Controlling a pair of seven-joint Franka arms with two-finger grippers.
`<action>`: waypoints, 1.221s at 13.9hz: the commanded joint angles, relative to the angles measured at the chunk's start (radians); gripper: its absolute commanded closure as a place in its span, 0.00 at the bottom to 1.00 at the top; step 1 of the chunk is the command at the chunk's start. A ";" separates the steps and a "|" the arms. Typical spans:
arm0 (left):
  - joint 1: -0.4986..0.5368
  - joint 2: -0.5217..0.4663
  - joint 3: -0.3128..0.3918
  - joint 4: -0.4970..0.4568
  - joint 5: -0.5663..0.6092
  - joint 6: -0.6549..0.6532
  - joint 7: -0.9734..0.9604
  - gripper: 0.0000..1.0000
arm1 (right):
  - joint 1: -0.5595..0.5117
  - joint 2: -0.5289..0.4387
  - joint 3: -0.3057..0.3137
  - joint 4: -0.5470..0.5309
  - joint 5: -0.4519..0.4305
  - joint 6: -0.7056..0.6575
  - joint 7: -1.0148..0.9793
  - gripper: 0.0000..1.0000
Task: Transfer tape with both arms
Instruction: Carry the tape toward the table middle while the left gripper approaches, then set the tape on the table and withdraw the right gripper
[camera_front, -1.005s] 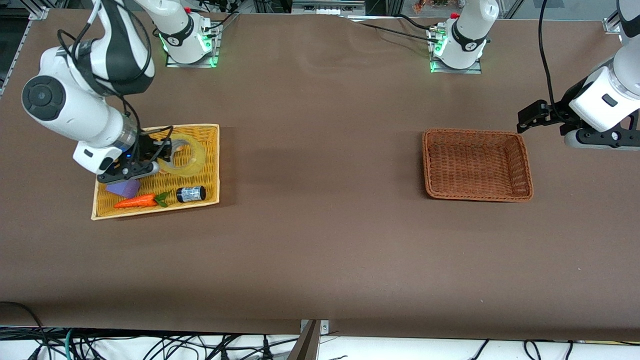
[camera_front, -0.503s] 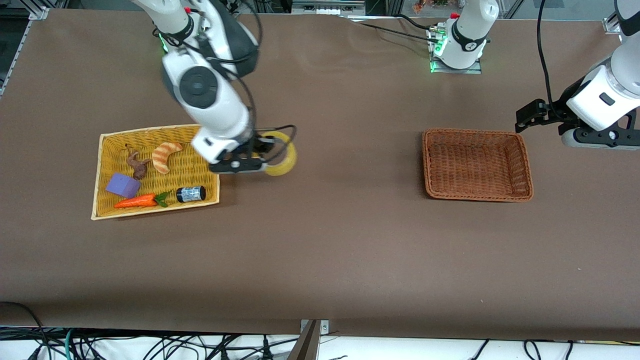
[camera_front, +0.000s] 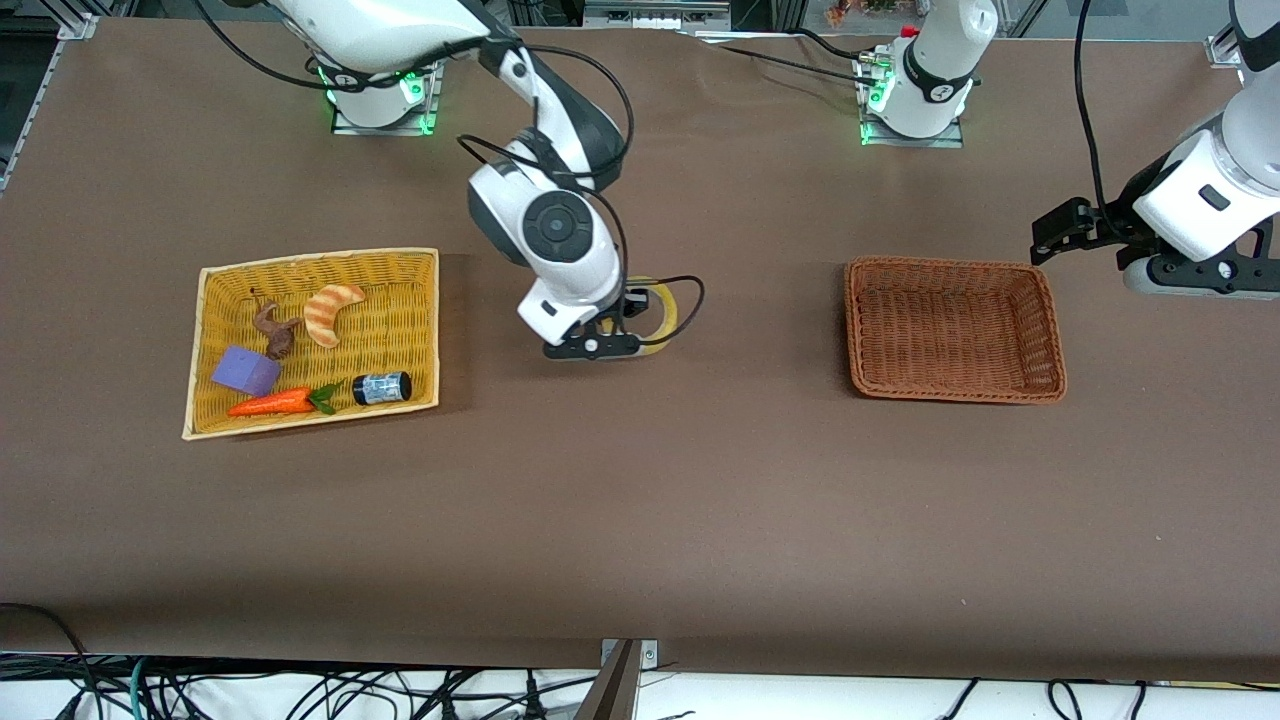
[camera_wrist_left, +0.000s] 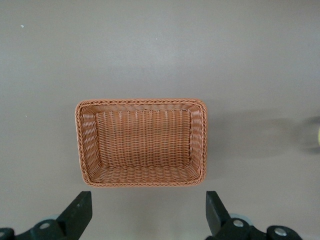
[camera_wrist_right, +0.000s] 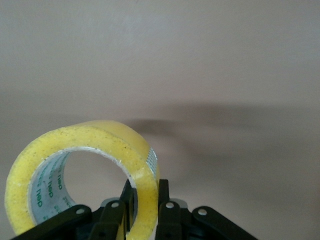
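Yellowish tape (camera_front: 655, 312) is pinched through its wall by the right hand (camera_front: 622, 330), over bare worktop (camera_front: 640, 500) between the yellow tray (camera_front: 420, 262) and brown basket (camera_front: 950, 392). Handover remains: the left hand (camera_wrist_left: 147, 220), spread wide and empty, waits above that basket.

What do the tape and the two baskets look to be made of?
Tape: glossy translucent yellowish plastic film wound on a printed, likely cardboard, core. Brown basket: woven wicker or plastic rattan, with a braided rim. Yellow basket: finer flat weave, matte, possibly bamboo or plastic.
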 joint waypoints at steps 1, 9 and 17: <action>0.004 0.008 0.008 0.021 -0.008 -0.020 0.007 0.00 | 0.028 0.066 -0.004 0.049 -0.021 0.041 0.016 1.00; 0.018 -0.012 0.005 -0.115 -0.016 0.037 0.007 0.00 | 0.045 0.140 -0.005 0.049 -0.024 0.108 0.014 1.00; 0.006 0.003 -0.081 -0.198 -0.024 0.052 -0.028 0.00 | 0.039 0.126 -0.009 0.050 -0.042 0.122 -0.001 0.00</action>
